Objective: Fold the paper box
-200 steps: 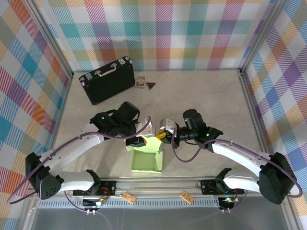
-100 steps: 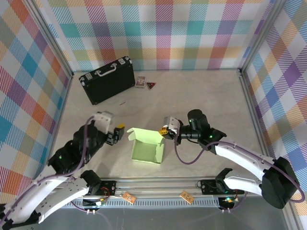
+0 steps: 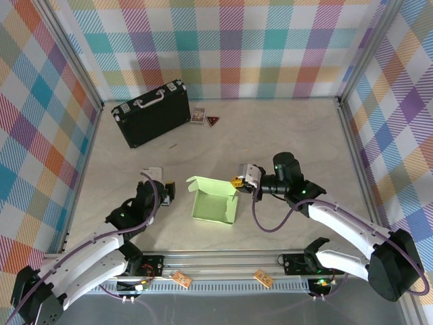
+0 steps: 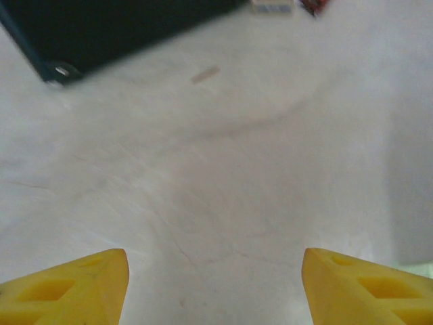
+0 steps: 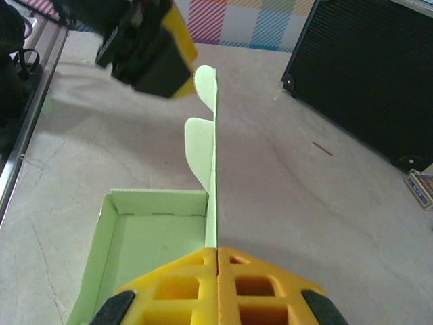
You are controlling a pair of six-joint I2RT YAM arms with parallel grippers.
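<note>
Bright, even light from above leaves soft, faint shadows on the table. The top view is sharp. In the left wrist view the black briefcase near the table's far left corner is blurred. In the right wrist view the paper box is crisp.

On the desk, the pale green card paper box lies between the left pincer and the right pincer. The black hard briefcase lies behind, leftward.

Qty 1 ea: paper box, briefcase, sm. pack, triangle.
</note>
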